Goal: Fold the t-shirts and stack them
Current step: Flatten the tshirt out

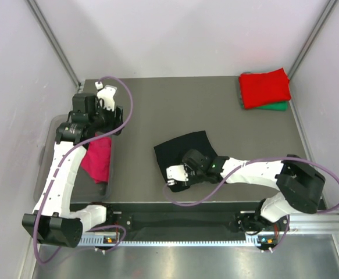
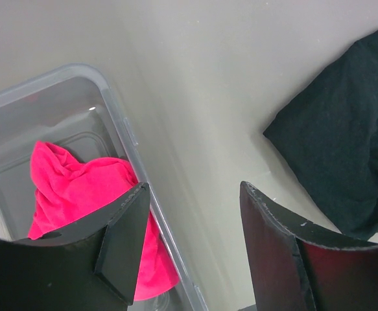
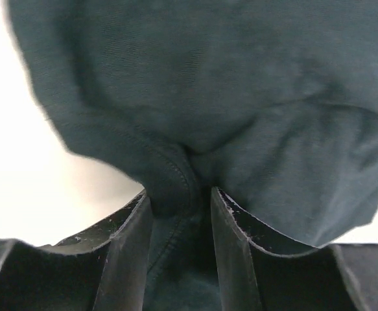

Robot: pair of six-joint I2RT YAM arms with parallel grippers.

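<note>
The black t-shirt [image 1: 184, 148] lies folded near the middle of the table and also shows in the left wrist view [image 2: 347, 136]. My right gripper [image 1: 177, 176] is closing on a bunched hem of the black t-shirt [image 3: 240, 97] at its near corner. A folded red t-shirt [image 1: 264, 87] lies on a green t-shirt [image 1: 274, 106] at the far right. The magenta t-shirt [image 1: 97, 160] lies crumpled in a clear bin [image 1: 46, 156] on the left, also seen in the left wrist view [image 2: 85, 194]. My left gripper [image 1: 107, 131] is open and empty above the bin's edge.
The clear plastic bin's rim [image 2: 120, 123] runs along the table's left side. Grey walls and metal posts enclose the table. A purple cable loops over the near table edge [image 1: 204, 197].
</note>
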